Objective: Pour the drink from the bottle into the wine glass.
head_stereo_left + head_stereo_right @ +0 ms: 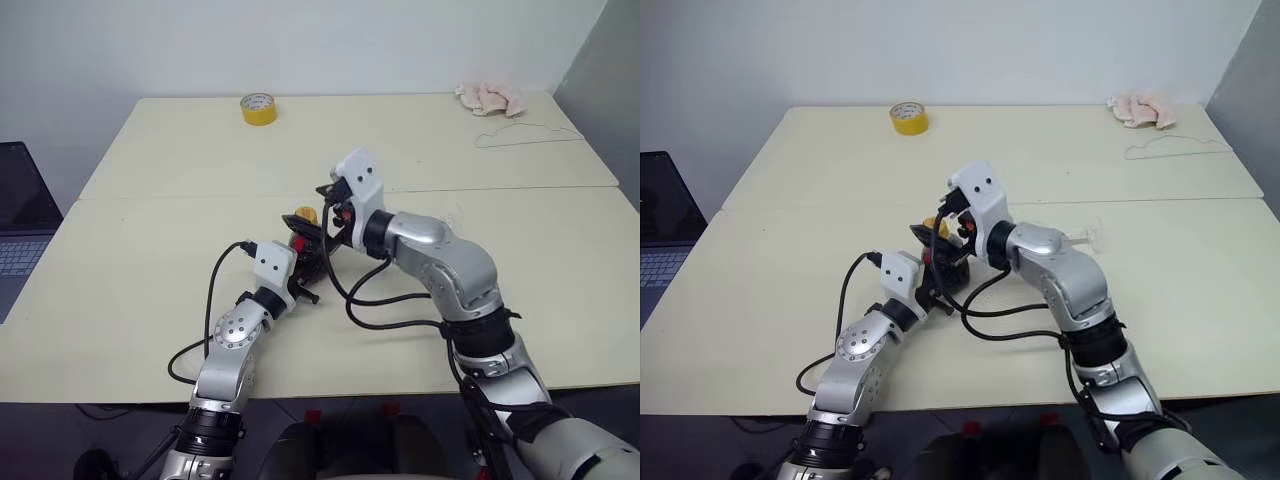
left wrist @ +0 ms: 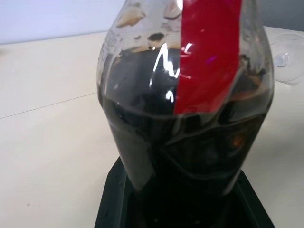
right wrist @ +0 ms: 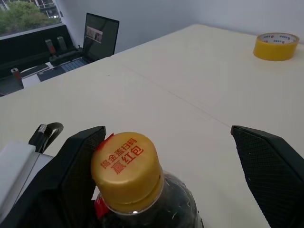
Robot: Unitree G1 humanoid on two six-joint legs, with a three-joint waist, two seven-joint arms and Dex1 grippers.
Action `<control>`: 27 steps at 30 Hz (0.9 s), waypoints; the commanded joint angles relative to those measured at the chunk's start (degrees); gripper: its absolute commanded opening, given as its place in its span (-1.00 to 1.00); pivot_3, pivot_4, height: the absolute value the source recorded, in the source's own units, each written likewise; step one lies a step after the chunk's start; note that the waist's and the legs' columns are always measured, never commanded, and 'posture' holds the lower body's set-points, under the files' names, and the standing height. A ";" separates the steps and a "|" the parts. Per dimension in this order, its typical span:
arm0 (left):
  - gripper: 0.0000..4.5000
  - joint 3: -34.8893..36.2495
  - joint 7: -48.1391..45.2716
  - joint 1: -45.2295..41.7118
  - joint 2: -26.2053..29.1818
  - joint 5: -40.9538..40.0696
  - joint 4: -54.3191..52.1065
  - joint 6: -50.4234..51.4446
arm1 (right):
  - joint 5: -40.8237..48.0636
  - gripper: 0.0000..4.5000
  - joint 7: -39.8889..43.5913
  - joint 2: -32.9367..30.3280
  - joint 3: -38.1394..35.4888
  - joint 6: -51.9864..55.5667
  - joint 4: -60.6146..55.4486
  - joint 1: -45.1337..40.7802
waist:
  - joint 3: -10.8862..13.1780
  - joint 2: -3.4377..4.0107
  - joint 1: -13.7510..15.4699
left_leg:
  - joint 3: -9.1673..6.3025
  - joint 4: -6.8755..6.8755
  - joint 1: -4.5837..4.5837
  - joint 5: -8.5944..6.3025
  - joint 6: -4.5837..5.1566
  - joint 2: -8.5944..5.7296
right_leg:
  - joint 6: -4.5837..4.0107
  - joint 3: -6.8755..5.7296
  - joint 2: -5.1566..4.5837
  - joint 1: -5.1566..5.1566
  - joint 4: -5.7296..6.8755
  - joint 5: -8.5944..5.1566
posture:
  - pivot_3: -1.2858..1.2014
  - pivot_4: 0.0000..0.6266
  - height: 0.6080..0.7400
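- Black fingers of the left gripper (image 1: 305, 268) were clenched on the belly of the bottle (image 2: 185, 109), which stood upright near the middle of the table (image 1: 150, 260).
- Right gripper (image 3: 166, 156) had its jaws spread wide, one finger to each side of the yellow cap (image 3: 127, 170), grasping nothing; whether the left finger touched the cap I could not tell.
- Dark drink (image 2: 190, 156) filled the belly to roughly the shoulder; red label strip ran down the side.
- Wine glass (image 1: 1090, 238) sat just right of the right arm, close to the bottle. Clear and faint; its bowl edge showed in the left wrist view. Whether it stood or lay over, could not tell.
- Yellow tape roll (image 1: 258, 108) lay at the far left, well apart; cloth (image 1: 492, 98) at the far right corner.
- Judged step: uncapping, pour not yet begun, cap on.
- Next move would call for closing the right fingers squarely on the cap and twisting while the left held the bottle firm.
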 commanded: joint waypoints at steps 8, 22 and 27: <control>-0.67 0.39 -0.04 -0.76 0.22 0.09 -0.49 -1.39 | 1.41 1.00 1.51 -0.54 -0.49 0.15 -5.41 1.52 | 0.00 0.00 0.00 | 0.00 0.00 0.00 0.00 0.00 0.00 | 0.00 0.00 0.00 0.00 0.00 0.00 | 0.03 -0.52 1.00; -0.67 0.29 -0.06 -0.79 0.22 0.15 -0.56 -1.34 | 2.91 1.00 1.93 -0.76 -0.70 1.06 -6.81 1.95 | 0.00 0.00 0.00 | 0.00 0.00 0.00 0.00 0.00 0.00 | 0.00 0.00 0.00 0.00 0.00 0.00 | 0.03 -0.52 1.00; -0.67 0.25 -0.01 -0.72 0.18 0.17 -0.69 -1.27 | 3.13 1.00 0.84 1.02 -0.41 1.29 -5.36 0.05 | 0.00 0.00 0.00 | 0.00 0.00 0.00 0.00 0.00 0.00 | 0.00 0.00 0.00 0.00 0.00 0.00 | 0.03 -0.52 1.00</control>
